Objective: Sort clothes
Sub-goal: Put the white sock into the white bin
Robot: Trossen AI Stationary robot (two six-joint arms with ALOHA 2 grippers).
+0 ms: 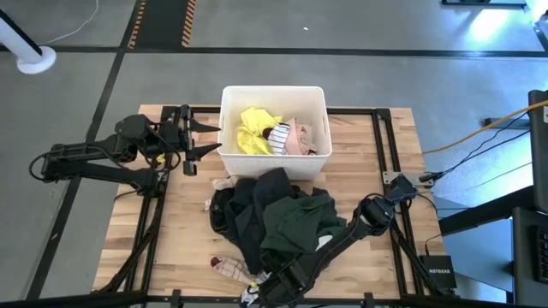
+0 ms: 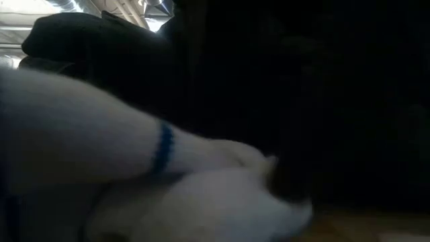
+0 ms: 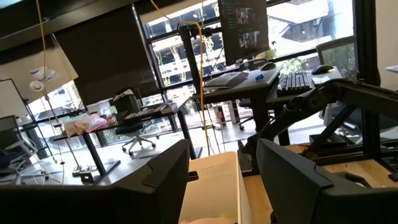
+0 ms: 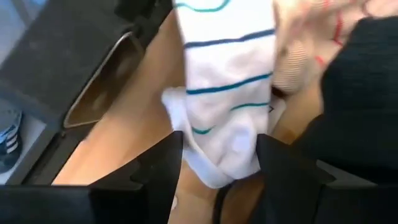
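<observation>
Dark metal marks the left gripper (image 1: 190,141), which is held at the far left of the wooden table (image 1: 377,257), just beside the left wall of the white bin (image 1: 229,128). Its jaws are spread wide with nothing between them, as is seen in the left wrist view, where the two fingers (image 3: 163,174) stand apart over the bin's rim (image 3: 214,180).

One bin is counted, at the far middle of the table. Three garments are seen in it: a bright yellow one (image 1: 250,131) on the left, a grey-white striped piece (image 1: 278,135) in the middle, and a pale pink one (image 1: 304,137) on the right.

Just near of the bin, one heap of clothes is spread on the table, made up of black fabric (image 1: 248,210) on the left and a dark green garment (image 1: 295,218) on the right; the exact number of pieces in the heap cannot be told. A small maroon-and-pale piece (image 1: 227,267) lies at the near left of the heap.

The right gripper (image 4: 217,165) is lowered at the near edge of the table. A white garment with teal stripes (image 4: 224,81) lies between its part-open jaws. Black cloth (image 4: 360,93) lies just beside it.
</observation>
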